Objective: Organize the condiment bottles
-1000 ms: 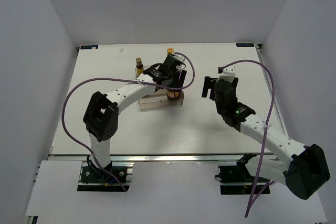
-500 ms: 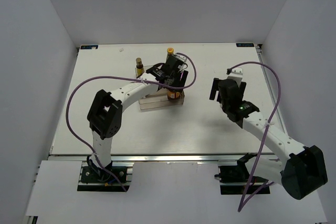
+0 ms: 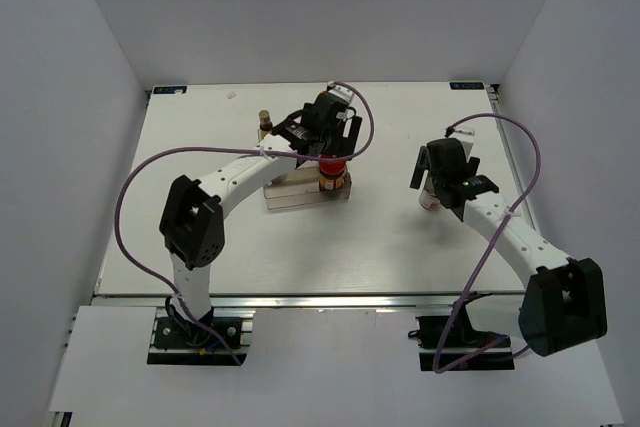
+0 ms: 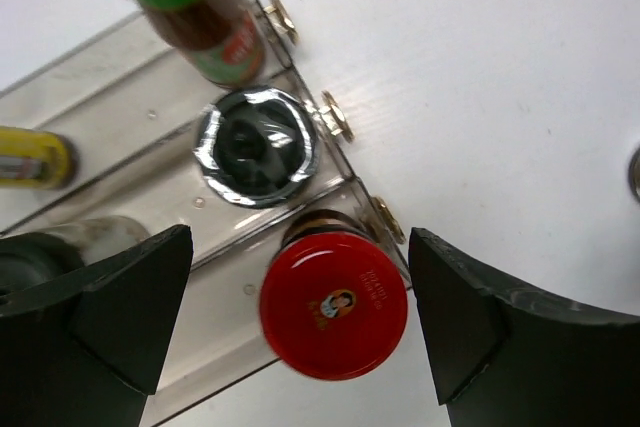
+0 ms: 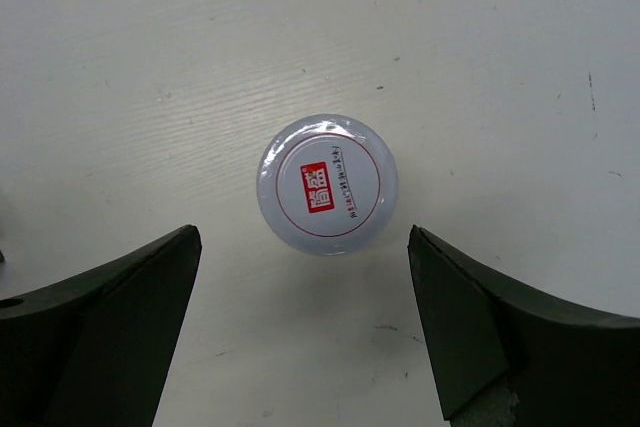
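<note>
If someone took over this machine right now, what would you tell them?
Left pincer: open, above the red-lidded jar at a corner of the clear rack.
Right pincer: open, over the white-lidded jar, which stands apart on the table.
Done: black-topped shaker, red-sauce bottle and yellow-labelled bottle also stand at the rack.
Left to do: bring the white-lidded jar to the rack.

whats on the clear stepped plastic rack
Red-lidded dark jar on the lowest step, black-topped shaker one step up, red-sauce bottle behind. Left hand hides one end of the clear rack.
</note>
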